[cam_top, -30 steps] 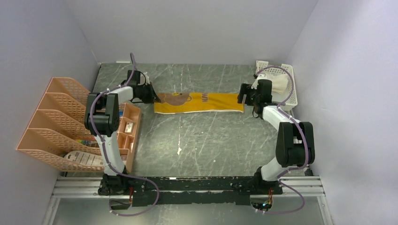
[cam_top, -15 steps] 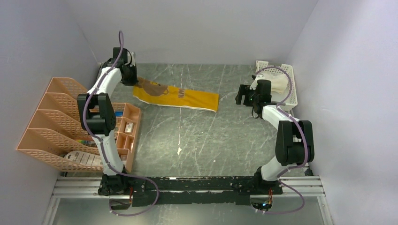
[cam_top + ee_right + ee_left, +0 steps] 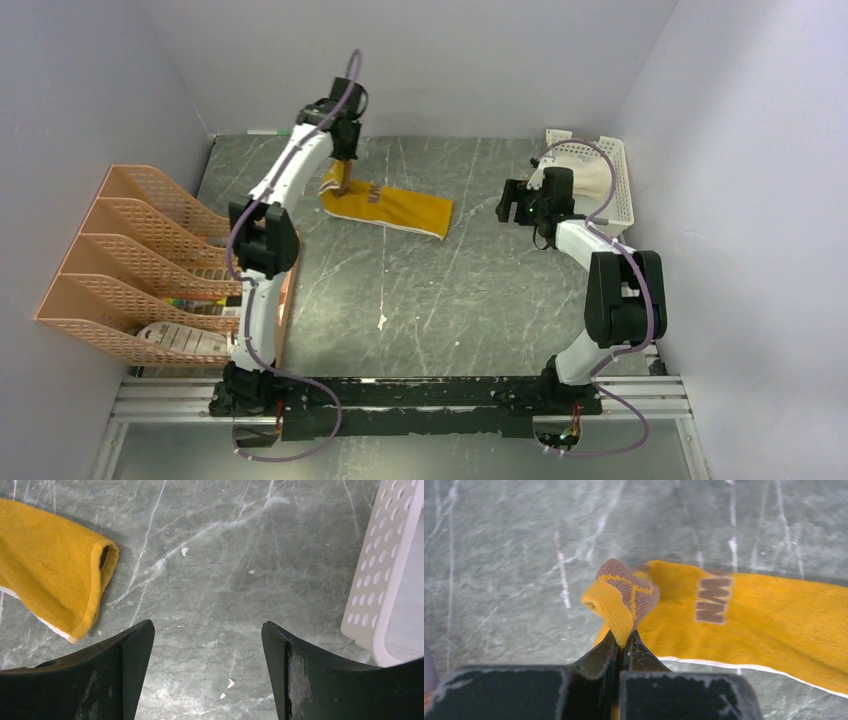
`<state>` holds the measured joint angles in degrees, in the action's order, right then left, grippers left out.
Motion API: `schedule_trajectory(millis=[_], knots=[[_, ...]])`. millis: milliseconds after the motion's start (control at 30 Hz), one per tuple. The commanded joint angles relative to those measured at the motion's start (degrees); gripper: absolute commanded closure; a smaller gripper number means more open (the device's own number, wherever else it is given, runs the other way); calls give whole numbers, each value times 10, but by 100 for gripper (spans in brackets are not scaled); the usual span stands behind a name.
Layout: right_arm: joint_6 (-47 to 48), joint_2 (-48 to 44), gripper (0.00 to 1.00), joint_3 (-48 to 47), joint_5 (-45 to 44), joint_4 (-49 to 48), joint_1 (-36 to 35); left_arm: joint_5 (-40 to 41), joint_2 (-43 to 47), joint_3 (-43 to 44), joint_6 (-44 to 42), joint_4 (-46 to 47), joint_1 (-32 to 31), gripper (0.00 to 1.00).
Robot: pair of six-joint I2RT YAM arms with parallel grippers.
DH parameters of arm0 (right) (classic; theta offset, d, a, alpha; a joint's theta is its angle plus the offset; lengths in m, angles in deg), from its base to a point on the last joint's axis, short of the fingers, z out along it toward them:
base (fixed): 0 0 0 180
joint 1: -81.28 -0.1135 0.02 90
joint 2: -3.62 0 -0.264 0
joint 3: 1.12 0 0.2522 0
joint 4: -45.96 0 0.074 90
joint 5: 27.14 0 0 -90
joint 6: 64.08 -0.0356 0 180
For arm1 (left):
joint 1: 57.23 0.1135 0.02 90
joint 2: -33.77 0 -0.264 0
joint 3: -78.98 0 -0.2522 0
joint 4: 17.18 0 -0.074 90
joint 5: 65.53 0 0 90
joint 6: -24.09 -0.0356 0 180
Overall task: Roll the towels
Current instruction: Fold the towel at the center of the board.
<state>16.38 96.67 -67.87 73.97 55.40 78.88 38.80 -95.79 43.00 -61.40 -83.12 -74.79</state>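
Since a second ago, the brown-and-yellow towel (image 3: 400, 208) on the tabletop (image 3: 450, 290) is being folded rightward, its end clamped in the left gripper (image 3: 624, 645); the right gripper (image 3: 207, 640) is being held apart, empty. Unpinned, it may be dragged, not rolled.

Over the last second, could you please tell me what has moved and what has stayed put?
The left pincer, shut on one end of the yellow towel, swung from beside the orange rack toward the back wall and up, lifting that end and dragging the towel leftward, away from the right pincer. The right pincer stayed open and in place; the cream towel stayed in the white basket.
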Motion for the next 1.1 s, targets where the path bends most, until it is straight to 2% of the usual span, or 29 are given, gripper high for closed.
schedule_trajectory(millis=[0, 100, 233, 367, 467, 867, 900, 967, 1033, 1067], knots=[[4, 8, 21, -13, 10, 9, -5, 64, -55, 63, 6, -54, -59, 93], [6, 14, 21, -15, 14, 11, -6, 85, -92, 93, 14, -58, -102, 93], [4, 21, 21, -15, 15, 10, -6, 84, -103, 86, 26, -31, -148, 93], [2, 28, 21, -12, 19, 7, -6, 42, -105, 56, 34, 28, -191, 93], [3, 32, 21, -9, 19, 9, -6, 6, -127, 72, 34, 46, -217, 93], [6, 47, 21, -3, 23, 9, -6, -101, -164, 28, 64, 96, -242, 93], [6, 49, 21, -3, 23, 9, -6, -107, -166, 27, 64, 98, -242, 89], [6, 51, 21, -2, 22, 10, -6, -110, -168, 25, 66, 101, -241, 71], [7, 53, 21, -2, 21, 10, -6, -110, -161, 18, 67, 111, -241, 49], [7, 53, 21, -2, 21, 10, -6, -109, -153, 12, 68, 118, -241, 34]])
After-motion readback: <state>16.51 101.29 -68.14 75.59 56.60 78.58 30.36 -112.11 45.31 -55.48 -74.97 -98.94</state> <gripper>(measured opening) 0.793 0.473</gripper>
